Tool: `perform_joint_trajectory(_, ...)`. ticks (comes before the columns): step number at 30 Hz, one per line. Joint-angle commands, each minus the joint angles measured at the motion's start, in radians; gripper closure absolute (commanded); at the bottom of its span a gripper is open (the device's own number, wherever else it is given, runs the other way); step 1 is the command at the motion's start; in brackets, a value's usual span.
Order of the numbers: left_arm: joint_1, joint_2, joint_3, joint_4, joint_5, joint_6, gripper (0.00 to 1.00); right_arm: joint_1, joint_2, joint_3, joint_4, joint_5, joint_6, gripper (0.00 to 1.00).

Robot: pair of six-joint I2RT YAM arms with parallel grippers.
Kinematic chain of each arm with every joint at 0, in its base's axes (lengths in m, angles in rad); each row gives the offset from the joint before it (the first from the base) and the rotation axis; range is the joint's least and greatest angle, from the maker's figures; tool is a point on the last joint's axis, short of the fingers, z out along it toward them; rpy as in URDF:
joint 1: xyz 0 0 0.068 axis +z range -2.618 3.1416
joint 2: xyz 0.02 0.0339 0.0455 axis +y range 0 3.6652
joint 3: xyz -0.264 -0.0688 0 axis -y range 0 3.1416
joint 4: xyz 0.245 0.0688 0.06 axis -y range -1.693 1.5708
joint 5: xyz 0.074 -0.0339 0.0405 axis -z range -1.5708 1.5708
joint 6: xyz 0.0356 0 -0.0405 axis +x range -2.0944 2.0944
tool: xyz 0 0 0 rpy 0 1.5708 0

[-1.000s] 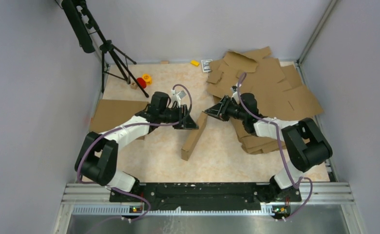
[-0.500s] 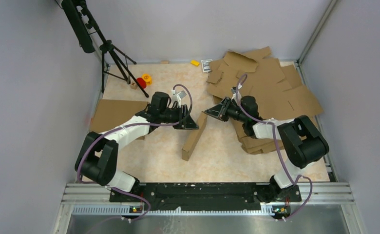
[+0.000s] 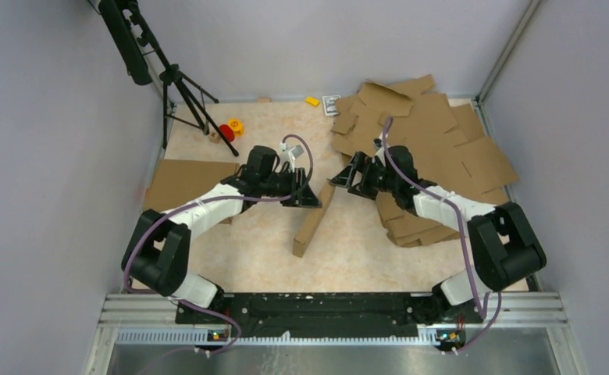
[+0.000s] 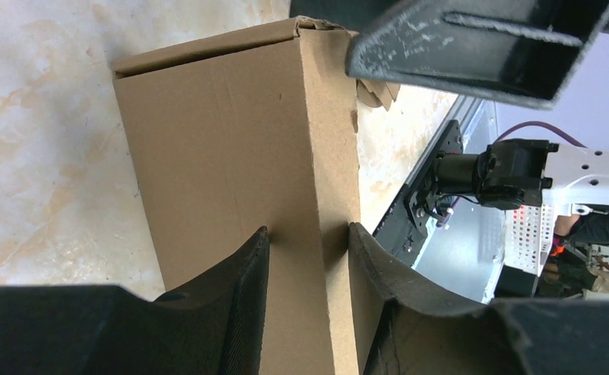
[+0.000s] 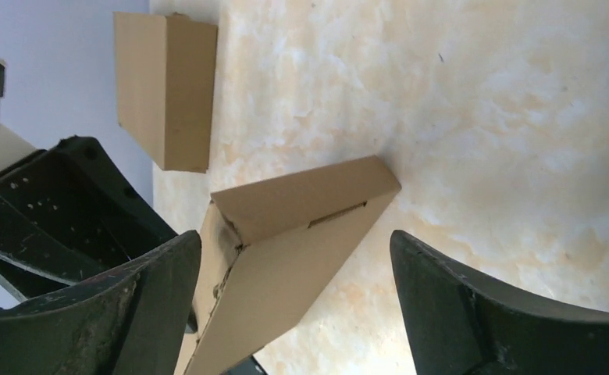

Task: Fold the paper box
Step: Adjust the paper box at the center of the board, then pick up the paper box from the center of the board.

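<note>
- The plain brown corrugated paper box [image 3: 311, 223] stood on edge on the beige marbled table [image 3: 262, 250].
- The left gripper [image 4: 308, 230] clamped its far end; the right gripper [image 5: 295, 234] gaped open nearby.
- Probably late folding; next, the right must pinch the end flap squarely.

Mid-table we find the box [image 3: 312, 220] on edge, our left gripper [image 3: 309, 198] at its far end, our right gripper [image 3: 340, 177] just right of that end. Cardboard pile [image 3: 434, 141] far right, sheet [image 3: 180, 181] left.
</note>
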State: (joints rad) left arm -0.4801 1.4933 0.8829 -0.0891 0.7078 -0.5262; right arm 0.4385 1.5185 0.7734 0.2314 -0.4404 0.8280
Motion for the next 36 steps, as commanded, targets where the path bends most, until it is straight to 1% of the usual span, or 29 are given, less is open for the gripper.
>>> perform_joint_trajectory(1,-0.034,0.053,-0.003,-0.098,-0.139,0.053,0.59,0.028,-0.097,0.037,-0.181,0.075,-0.044,0.09)
perform_joint_trajectory(5,-0.053,0.051,0.001,-0.095,-0.168,0.048,0.59,0.092,-0.162,0.043,-0.268,0.191,0.051,0.07)
perform_joint_trajectory(8,-0.067,0.045,0.002,-0.094,-0.177,0.048,0.59,0.155,-0.185,0.078,-0.375,0.326,0.199,0.08)
perform_joint_trajectory(12,-0.098,0.038,0.005,-0.086,-0.185,0.048,0.59,0.197,-0.198,0.141,-0.514,0.414,0.339,0.15)
perform_joint_trajectory(14,-0.118,0.035,0.002,-0.079,-0.195,0.043,0.58,0.199,-0.229,0.117,-0.51,0.432,0.412,0.2)
perform_joint_trajectory(17,-0.151,0.03,-0.009,-0.045,-0.197,0.024,0.56,0.2,-0.269,0.046,-0.434,0.431,0.488,0.27)
perform_joint_trajectory(19,-0.158,0.015,-0.027,-0.009,-0.19,0.004,0.53,0.2,-0.256,0.041,-0.451,0.425,0.481,0.29)
perform_joint_trajectory(21,-0.158,-0.015,-0.042,0.016,-0.181,-0.006,0.45,0.2,-0.236,0.034,-0.467,0.415,0.464,0.3)
perform_joint_trajectory(23,-0.157,-0.045,-0.041,0.011,-0.166,-0.001,0.34,0.2,-0.231,-0.008,-0.45,0.398,0.444,0.3)
perform_joint_trajectory(25,-0.154,-0.076,-0.031,-0.017,-0.158,0.008,0.27,0.2,-0.244,-0.05,-0.446,0.399,0.41,0.28)
perform_joint_trajectory(27,-0.15,-0.115,-0.027,-0.041,-0.154,0.018,0.22,0.196,-0.272,-0.096,-0.458,0.429,0.375,0.25)
perform_joint_trajectory(30,-0.135,-0.162,-0.028,-0.085,-0.175,0.041,0.16,0.183,-0.338,-0.183,-0.443,0.437,0.327,0.18)
perform_joint_trajectory(33,-0.119,-0.174,-0.026,-0.152,-0.233,0.079,0.14,0.178,-0.39,-0.246,-0.429,0.437,0.276,0.15)
perform_joint_trajectory(35,-0.111,-0.171,-0.028,-0.187,-0.284,0.103,0.13,0.178,-0.413,-0.278,-0.408,0.407,0.256,0.15)
perform_joint_trajectory(36,-0.108,-0.166,-0.027,-0.201,-0.313,0.112,0.13,0.178,-0.422,-0.298,-0.379,0.38,0.249,0.18)
